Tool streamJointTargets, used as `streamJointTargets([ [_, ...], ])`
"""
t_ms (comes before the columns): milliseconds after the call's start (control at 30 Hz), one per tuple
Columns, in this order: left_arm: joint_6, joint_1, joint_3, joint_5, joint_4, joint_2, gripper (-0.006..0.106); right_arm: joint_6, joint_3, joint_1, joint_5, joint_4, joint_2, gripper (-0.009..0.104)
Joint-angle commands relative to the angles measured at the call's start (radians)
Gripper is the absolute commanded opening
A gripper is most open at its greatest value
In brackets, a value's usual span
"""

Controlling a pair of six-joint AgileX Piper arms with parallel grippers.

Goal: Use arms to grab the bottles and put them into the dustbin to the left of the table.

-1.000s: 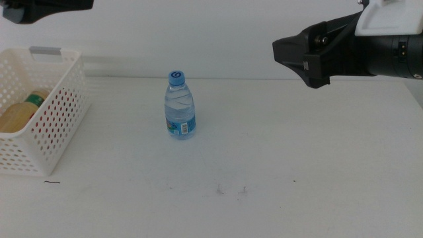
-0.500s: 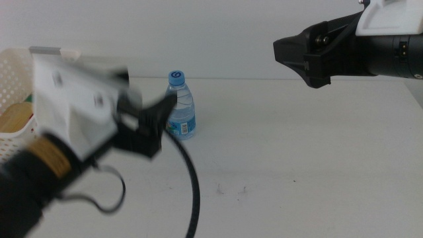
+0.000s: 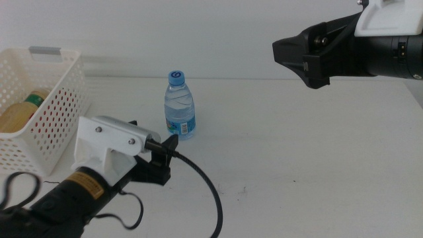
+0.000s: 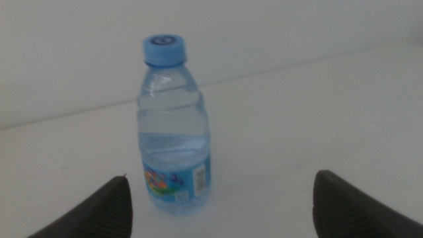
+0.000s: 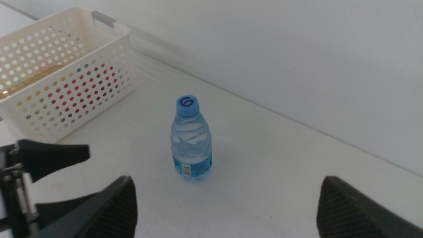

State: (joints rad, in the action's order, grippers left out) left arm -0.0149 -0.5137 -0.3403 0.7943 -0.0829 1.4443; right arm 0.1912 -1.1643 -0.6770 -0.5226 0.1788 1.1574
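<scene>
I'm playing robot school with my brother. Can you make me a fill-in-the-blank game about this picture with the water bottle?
1. The water bottle has a cap colored ____.
2. The bottle is standing ____ on the table, not lying down.
3. The white dustbin has walls full of small round ____.
4. The left gripper, open, is close to the bottle, while the right gripper waits ____ above the table.

Missing words: blue; upright; holes; high

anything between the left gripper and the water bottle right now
Nothing visible. The left gripper, jaws open, sits just short of the water bottle, with only bare table between them. The right gripper waits above the table.
</scene>
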Motion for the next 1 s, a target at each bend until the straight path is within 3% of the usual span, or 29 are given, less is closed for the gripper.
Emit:
streamJointTargets([
  [0, -0.043, 0.033, -0.021, 0.136, 0.026, 0.084, 0.093, -0.009, -0.003, -0.002, 0.005, 0.002, -0.005, 0.087],
  [167, -0.147, 0.140, -0.137, 0.175, 0.243, 0.255, 0.093, -0.009, -0.003, -0.002, 0.005, 0.002, -0.005, 0.087],
  [267, -0.151, 0.179, -0.214, 0.175, 0.299, 0.327, 0.093, -0.009, -0.003, -0.002, 0.005, 0.002, -0.005, 0.087],
  [567, -0.178, 0.185, -0.419, 0.157, 0.242, 0.527, 0.093, -0.009, -0.003, -0.002, 0.005, 0.002, -0.005, 0.087],
  [967, -0.181, 0.185, -0.614, 0.151, 0.242, 0.736, 0.093, -0.009, -0.003, -0.002, 0.005, 0.002, -0.005, 0.087],
])
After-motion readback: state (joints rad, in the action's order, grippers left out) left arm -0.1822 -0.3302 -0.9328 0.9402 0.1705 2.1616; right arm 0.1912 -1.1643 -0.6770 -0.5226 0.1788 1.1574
